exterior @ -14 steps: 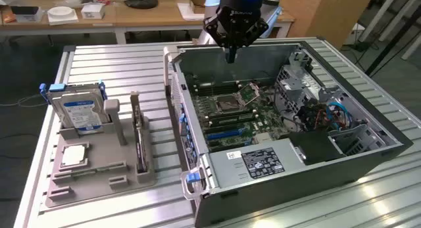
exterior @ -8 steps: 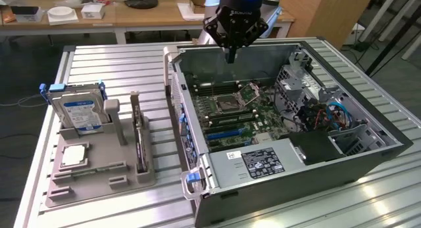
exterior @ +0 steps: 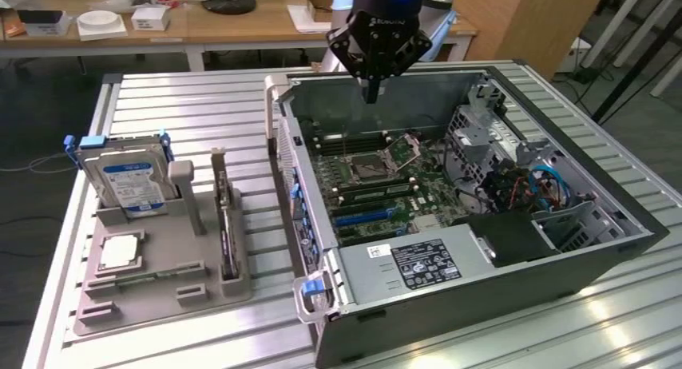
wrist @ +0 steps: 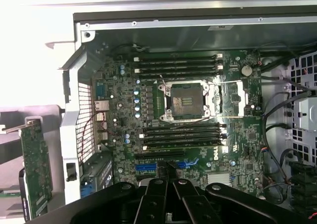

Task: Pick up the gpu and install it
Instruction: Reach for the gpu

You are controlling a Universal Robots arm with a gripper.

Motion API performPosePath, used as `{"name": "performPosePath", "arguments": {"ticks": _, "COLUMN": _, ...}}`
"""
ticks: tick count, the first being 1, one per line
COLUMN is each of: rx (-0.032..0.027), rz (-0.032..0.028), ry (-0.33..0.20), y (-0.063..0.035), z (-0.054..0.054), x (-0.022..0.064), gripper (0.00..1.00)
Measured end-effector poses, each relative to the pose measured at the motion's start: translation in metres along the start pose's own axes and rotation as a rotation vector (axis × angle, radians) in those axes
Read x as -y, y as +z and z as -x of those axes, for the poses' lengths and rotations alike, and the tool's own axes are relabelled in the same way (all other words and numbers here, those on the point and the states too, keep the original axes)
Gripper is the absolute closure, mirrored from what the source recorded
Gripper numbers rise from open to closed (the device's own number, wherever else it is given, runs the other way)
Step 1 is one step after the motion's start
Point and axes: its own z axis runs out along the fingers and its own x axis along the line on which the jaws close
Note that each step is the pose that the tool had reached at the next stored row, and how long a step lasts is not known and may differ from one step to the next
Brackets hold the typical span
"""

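Note:
The gpu [exterior: 225, 221] is a thin dark card with a silver end bracket, standing on edge in a slot of the grey holder [exterior: 160, 293] on the exterior view's left. In the wrist view the gpu [wrist: 35, 170] shows as a green board beside the case. My gripper [exterior: 371, 92] hangs over the back of the open computer case [exterior: 480, 305], well apart from the card, shut with nothing between its fingers. Its black fingertips [wrist: 166, 170] meet above the motherboard [wrist: 247, 135], near the blue slot [wrist: 184, 163].
The holder also carries a silver hard drive with a blue-white label [exterior: 129, 180] and a small square chip [exterior: 120, 251]. Inside the case are the open CPU socket [wrist: 186, 101], memory slots, cables [exterior: 544, 185] and a power supply [exterior: 421, 265]. Desks stand behind the slatted metal table [exterior: 203, 105].

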Motion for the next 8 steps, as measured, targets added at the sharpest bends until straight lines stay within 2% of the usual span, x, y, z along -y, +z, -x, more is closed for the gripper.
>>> {"name": "performPosePath", "arguments": {"ticks": 8, "rx": 0.0001, "rz": 0.0002, "ry": 0.0, "y": 0.0011, "z": -0.0019, "x": 0.0002, "gripper": 0.89}}
